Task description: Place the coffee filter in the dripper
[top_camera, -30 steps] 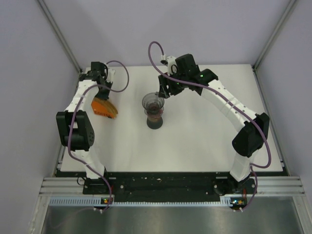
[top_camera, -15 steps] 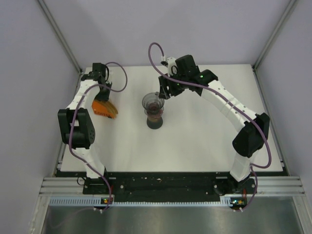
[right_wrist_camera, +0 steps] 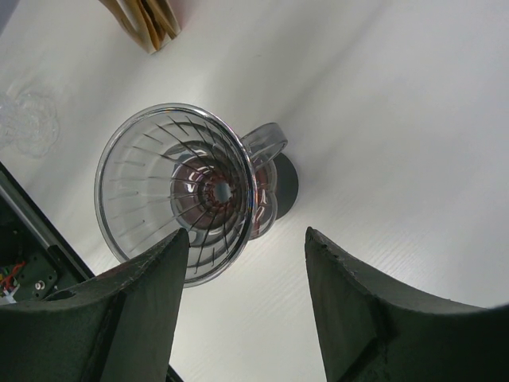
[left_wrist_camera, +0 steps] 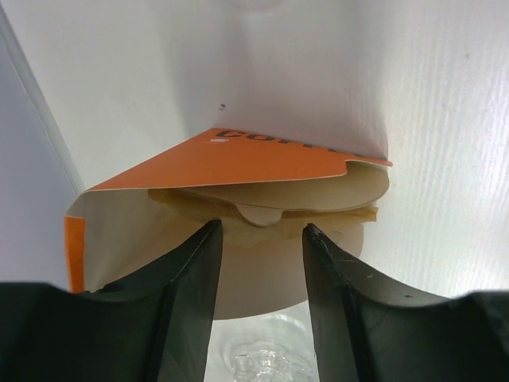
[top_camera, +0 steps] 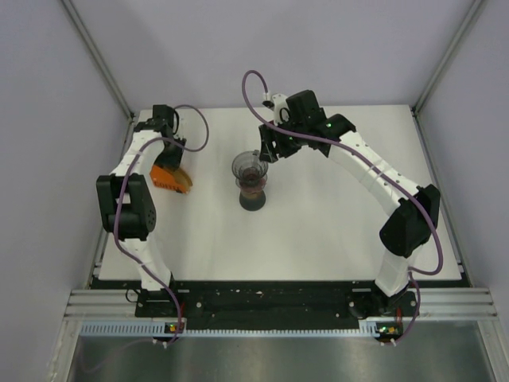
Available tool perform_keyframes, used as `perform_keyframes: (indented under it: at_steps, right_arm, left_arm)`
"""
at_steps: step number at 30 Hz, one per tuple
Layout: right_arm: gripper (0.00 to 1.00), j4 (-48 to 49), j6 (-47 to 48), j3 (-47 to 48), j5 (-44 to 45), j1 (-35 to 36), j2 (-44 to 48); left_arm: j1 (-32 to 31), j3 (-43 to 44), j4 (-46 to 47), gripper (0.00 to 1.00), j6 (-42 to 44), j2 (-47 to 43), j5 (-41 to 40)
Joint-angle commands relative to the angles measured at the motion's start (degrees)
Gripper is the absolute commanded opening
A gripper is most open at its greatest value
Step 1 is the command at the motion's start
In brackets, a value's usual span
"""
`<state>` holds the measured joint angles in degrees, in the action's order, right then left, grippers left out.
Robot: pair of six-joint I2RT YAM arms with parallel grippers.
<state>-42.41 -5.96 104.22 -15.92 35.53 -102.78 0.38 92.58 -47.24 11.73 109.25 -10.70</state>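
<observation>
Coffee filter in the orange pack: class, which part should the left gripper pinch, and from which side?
Probably the curved lip of the coffee filter poking from the orange pack, approached from its open side: the flat stacked sheets expose only that edge.

A white tabletop (top_camera: 318, 231) sits between pale purple walls (top_camera: 199, 56). A shiny metal rail (top_camera: 453, 302) runs along its near edge.

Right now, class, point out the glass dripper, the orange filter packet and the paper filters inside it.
glass dripper (right_wrist_camera: 171, 195), right wrist view, on its ribbed inner wall.
orange filter packet (left_wrist_camera: 238, 163), left wrist view, on its top flap.
paper filters (left_wrist_camera: 318, 195), left wrist view, on the top sheet.
</observation>
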Motion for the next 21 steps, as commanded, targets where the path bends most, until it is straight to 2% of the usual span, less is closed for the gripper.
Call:
perform_keyframes:
  at_steps: [1,3,6,16,21]
  right_arm:
    - [0.61,1.72,0.51,0.10,-0.16,0.86,3.20]
    - [0.61,1.81,0.51,0.10,-0.34,0.86,3.20]
    - [0.61,1.81,0.51,0.01,-0.42,0.86,3.11]
    - [0.61,1.72,0.59,-0.07,-0.42,0.86,3.11]
    - [0.61,1.89,0.68,-0.25,-0.51,0.86,3.20]
  left_arm:
    - [-0.12,1.73,-2.14,0.53,3.55,-2.46,8.47]
    - [-0.12,1.56,-4.34,0.53,6.98,-2.90,12.26]
    - [-1.79,0.42,-5.31,0.52,12.51,-3.25,12.54]
    - [-2.67,2.00,-8.30,0.47,22.54,-1.85,9.40]
    - [-5.21,0.33,-9.79,0.46,30.71,-4.04,10.16]
